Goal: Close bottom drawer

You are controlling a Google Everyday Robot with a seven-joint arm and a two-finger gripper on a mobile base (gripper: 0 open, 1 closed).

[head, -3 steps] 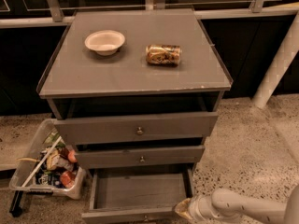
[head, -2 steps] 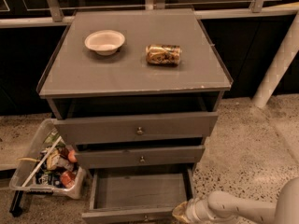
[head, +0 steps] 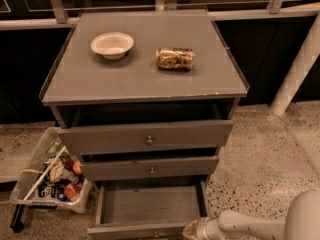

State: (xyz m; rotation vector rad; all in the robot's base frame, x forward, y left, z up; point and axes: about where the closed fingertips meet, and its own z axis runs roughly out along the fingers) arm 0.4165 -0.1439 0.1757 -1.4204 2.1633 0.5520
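The bottom drawer (head: 150, 204) of the grey cabinet (head: 145, 79) stands pulled far out, showing its plain grey floor; its front panel (head: 140, 231) lies along the lower edge of the view, and its knob is barely visible there. My gripper (head: 192, 230) is at the right end of that front panel, right against it, with the white arm (head: 245, 226) reaching in from the lower right. The middle drawer front (head: 150, 168) and the top drawer front (head: 145, 136) both stand slightly out.
A white bowl (head: 112, 44) and a gold can (head: 174, 58) lie on the cabinet top. A clear bin of snacks (head: 50, 176) sits on the floor left of the cabinet. A white post (head: 297, 66) stands to the right. Speckled floor lies to the right.
My gripper and arm have shifted a little to the left, towards the right end of the bottom drawer's front. The drawer has not visibly moved.
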